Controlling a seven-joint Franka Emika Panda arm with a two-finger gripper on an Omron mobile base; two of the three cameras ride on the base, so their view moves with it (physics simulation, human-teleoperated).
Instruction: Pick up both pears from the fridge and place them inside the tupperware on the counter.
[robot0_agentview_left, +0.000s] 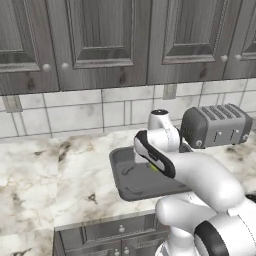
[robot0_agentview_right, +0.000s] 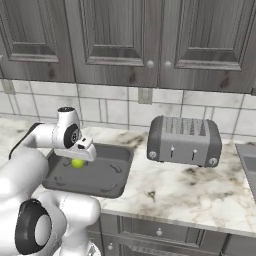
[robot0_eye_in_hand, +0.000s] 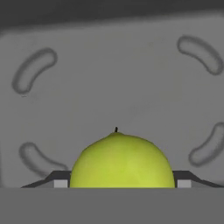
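Note:
My gripper (robot0_eye_in_hand: 121, 183) is shut on the yellow-green pear (robot0_eye_in_hand: 121, 159), which sits between the two dark fingertips (robot0_eye_in_hand: 59, 179). Hand and pear (robot0_agentview_right: 77, 163) hang low inside the dark-grey tupperware (robot0_agentview_right: 107, 172), over its left part in the right base view. From the left base view the arm covers the hand, and a sliver of the pear (robot0_agentview_left: 154, 167) peeks out over the tupperware (robot0_agentview_left: 132, 175). I cannot tell whether the pear touches the container floor (robot0_eye_in_hand: 122, 87). The red pear and the fridge are out of view.
A silver-grey toaster (robot0_agentview_right: 184, 141) stands on the marbled counter (robot0_agentview_right: 190, 195) just right of the tupperware, near the tiled wall. Dark wood cabinets (robot0_agentview_right: 125, 35) hang above. The steel sink edge (robot0_agentview_right: 247, 155) shows at far right.

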